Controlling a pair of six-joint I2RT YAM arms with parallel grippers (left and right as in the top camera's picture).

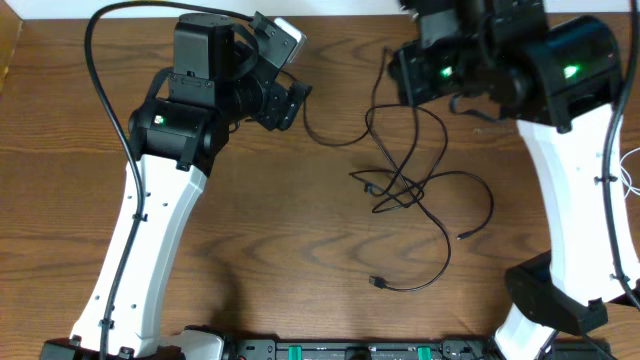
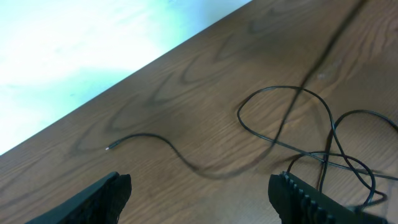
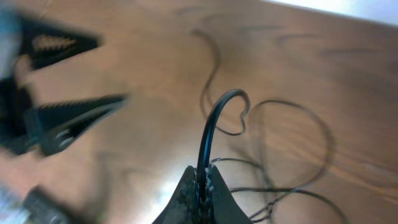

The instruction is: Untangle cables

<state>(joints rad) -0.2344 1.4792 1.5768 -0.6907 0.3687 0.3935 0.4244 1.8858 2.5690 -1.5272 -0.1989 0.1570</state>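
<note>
Thin black cables (image 1: 400, 185) lie in a tangle of loops at the table's middle. One strand runs left to a loose end (image 1: 305, 122) just below my left gripper (image 1: 288, 100). The left wrist view shows that gripper (image 2: 199, 196) open and empty above the wood, with the loose end (image 2: 109, 148) ahead of it and loops (image 2: 292, 118) to the right. My right gripper (image 1: 398, 72) hovers at the tangle's top. In the right wrist view it (image 3: 204, 180) is shut on a black cable (image 3: 211, 124) that arches up out of the jaws.
Two plug ends (image 1: 378, 283) (image 1: 463, 237) lie toward the front of the table. A white cord (image 1: 630, 170) shows at the right edge. The left gripper's open fingers (image 3: 62, 112) appear at the left of the right wrist view. The table's far edge (image 2: 124, 68) is close.
</note>
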